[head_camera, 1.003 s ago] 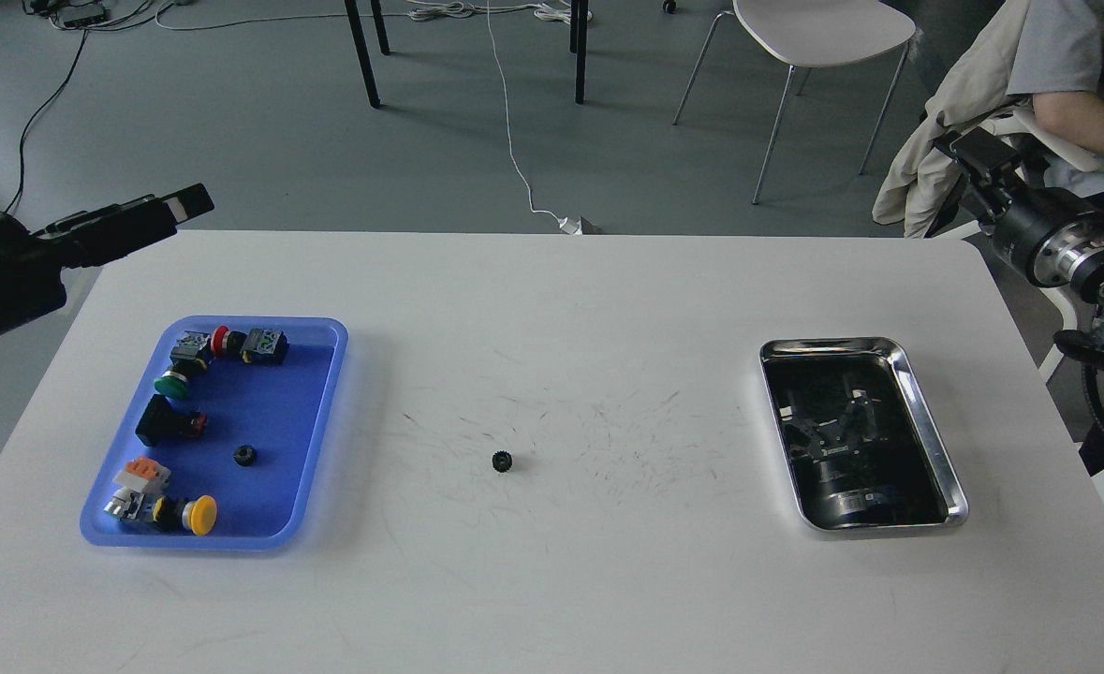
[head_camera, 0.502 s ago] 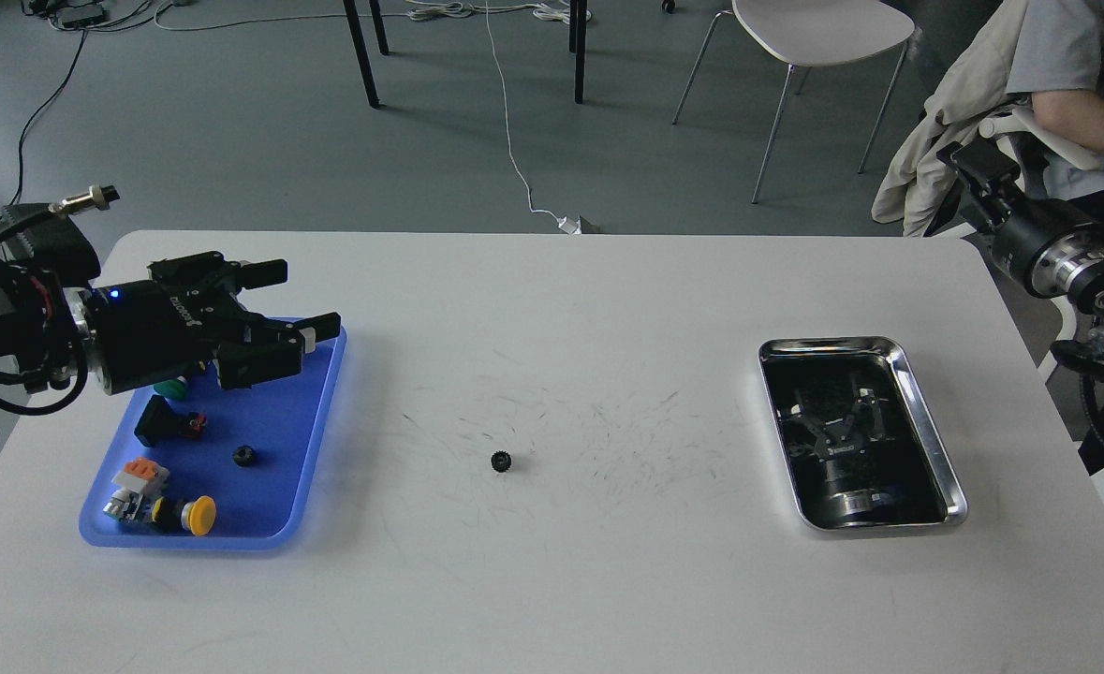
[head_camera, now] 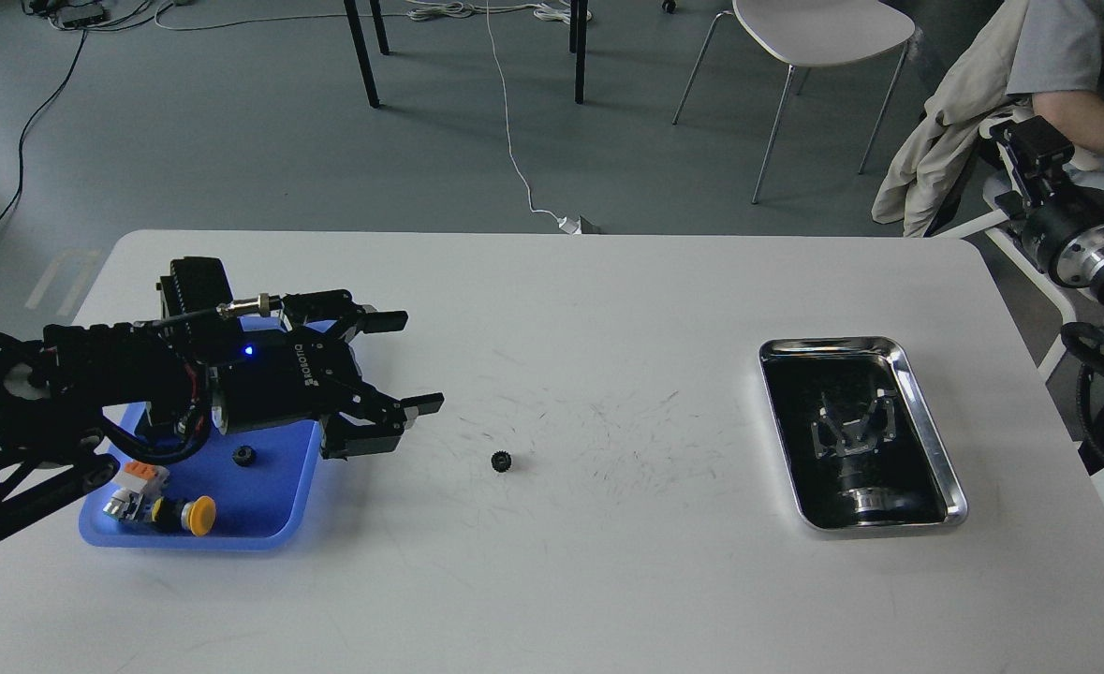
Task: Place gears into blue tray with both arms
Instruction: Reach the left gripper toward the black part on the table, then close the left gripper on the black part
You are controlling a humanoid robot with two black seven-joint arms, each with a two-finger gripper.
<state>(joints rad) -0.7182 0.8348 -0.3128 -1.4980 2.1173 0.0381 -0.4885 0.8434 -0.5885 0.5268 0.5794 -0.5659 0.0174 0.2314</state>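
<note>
The left arm [head_camera: 93,374] comes in from the left edge and lies nearly level above the blue tray [head_camera: 261,505], its forearm pointing to the right across the tray's far half. Its gripper [head_camera: 404,363] reaches just past the tray's right rim, over bare tabletop [head_camera: 552,580], with the two fingers spread wide: one finger [head_camera: 378,320] sits farther from the camera, the other [head_camera: 419,406] nearer. Nothing is between them. A small blue light glows on the gripper body (just behind the fingers).

One gear [head_camera: 502,461] lies flat on the tabletop, to the right of the open gripper and a little nearer the camera, apart from the fingers. A second gear [head_camera: 244,455] rests inside the blue tray, close beneath the gripper body. Also in the tray, near its front left corner, are a yellow push-button [head_camera: 198,516] and a small part with an orange top [head_camera: 142,473]; the arm hides the far part of the tray.

The right arm [head_camera: 1090,271] is held at the right edge of the view, off the table's side, its silver joints showing. Its gripper [head_camera: 1029,142] points up and away near the seated person [head_camera: 1081,65]; seen small and dark, whether its fingers are apart or together cannot be told.

A steel tray [head_camera: 931,431] sits on the right part of the tabletop, well apart from the gears.
</note>
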